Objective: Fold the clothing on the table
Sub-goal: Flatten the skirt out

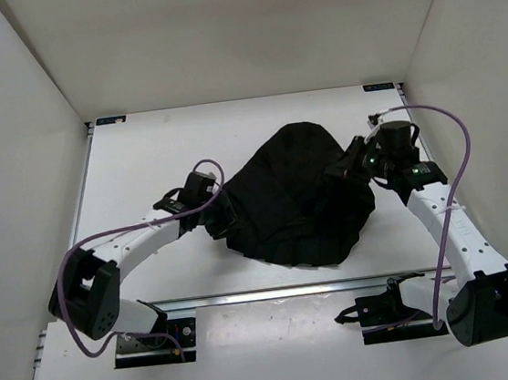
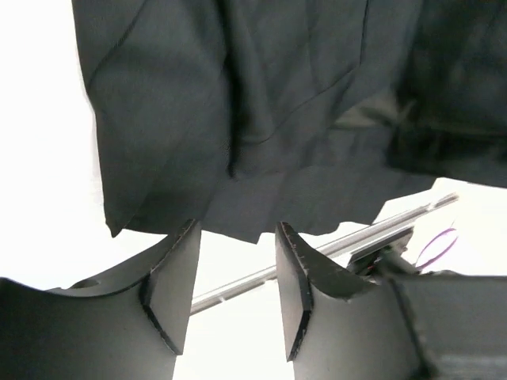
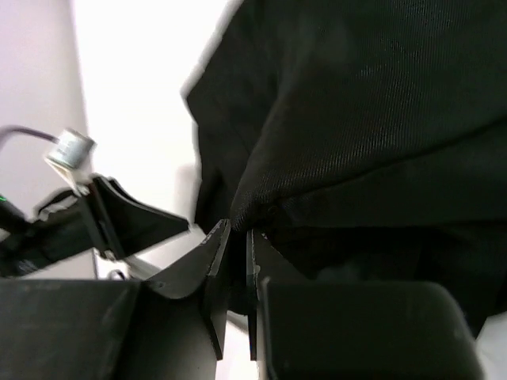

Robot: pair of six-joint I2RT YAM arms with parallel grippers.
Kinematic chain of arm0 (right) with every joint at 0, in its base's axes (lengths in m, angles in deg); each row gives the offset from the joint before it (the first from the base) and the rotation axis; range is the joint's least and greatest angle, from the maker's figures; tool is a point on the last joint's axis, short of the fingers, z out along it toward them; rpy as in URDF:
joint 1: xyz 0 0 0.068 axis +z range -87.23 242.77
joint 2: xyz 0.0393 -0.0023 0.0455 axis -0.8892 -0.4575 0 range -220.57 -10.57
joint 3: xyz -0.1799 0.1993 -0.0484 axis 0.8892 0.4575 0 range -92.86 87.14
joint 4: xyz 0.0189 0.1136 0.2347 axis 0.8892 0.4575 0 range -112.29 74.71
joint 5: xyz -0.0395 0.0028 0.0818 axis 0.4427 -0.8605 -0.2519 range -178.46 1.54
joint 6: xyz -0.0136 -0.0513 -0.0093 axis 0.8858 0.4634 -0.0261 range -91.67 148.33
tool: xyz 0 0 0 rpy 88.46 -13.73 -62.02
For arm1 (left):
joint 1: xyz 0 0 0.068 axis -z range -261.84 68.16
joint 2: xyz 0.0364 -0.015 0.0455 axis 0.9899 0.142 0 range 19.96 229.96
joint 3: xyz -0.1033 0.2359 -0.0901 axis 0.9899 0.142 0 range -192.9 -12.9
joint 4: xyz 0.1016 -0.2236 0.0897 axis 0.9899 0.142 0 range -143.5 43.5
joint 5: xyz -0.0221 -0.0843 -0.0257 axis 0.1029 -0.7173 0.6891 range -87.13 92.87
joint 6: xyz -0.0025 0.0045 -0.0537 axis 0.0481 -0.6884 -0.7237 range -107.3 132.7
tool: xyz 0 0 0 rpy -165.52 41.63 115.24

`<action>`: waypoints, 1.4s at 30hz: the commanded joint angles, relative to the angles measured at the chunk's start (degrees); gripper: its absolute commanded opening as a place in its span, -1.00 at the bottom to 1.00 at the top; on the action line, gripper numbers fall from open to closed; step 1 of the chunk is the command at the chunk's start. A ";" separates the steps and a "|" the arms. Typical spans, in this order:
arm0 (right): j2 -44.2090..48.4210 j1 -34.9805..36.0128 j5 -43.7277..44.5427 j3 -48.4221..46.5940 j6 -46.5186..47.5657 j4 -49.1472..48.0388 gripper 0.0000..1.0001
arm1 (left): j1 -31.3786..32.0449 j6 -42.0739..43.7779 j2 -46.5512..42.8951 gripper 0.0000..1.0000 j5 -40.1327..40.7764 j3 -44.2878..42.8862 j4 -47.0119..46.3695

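One item of clothing, plain black fabric, lies in a bunched, rounded heap on the white table, near the middle of the surface and slightly toward the right. Its far end rises into a hump. Its near edge spreads flatter, close to the metal rail along the table's front. Two arms flank the heap, one at each side. The left gripper sits at the garment's left edge. From its own wrist camera the left gripper shows its fingers standing well apart, with only bare table and a stretch of rail between them. It has hold of nothing, and the wrinkled edge of the clothing lies just beyond the tips. The right gripper sits at the garment's upper right edge. From its own wrist camera the right gripper shows its jaws drawn nearly together on a fold of the clothing. The fabric gathers to a point at the tips and drapes away to the right. One purple cable arcs over the right arm, and a second purple cable loops above the left wrist. White walls enclose the table on three sides.
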State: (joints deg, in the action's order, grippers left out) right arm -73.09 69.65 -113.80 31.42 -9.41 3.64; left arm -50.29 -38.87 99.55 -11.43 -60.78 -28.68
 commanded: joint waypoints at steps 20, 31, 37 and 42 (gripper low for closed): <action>2.14 -0.02 -0.50 8.26 2.75 -0.79 -1.00 | 8.97 -3.71 18.84 0.10 7.54 -9.16 -5.22; -0.40 -1.07 -5.32 6.95 4.94 -0.71 -1.00 | 7.57 -3.27 22.19 -1.00 7.80 -16.45 -3.29; -4.27 -4.05 -8.66 -3.76 8.29 1.92 -1.00 | -1.82 -2.04 14.81 -1.00 2.89 -21.90 -0.48; -4.37 -6.52 -8.14 -16.33 11.10 7.64 -1.00 | -10.45 0.76 6.82 -1.00 -1.95 -28.92 6.19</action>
State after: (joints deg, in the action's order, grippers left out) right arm -79.60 63.83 -120.27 22.21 -1.19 10.26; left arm -57.17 -40.56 114.35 -10.03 -84.45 -26.53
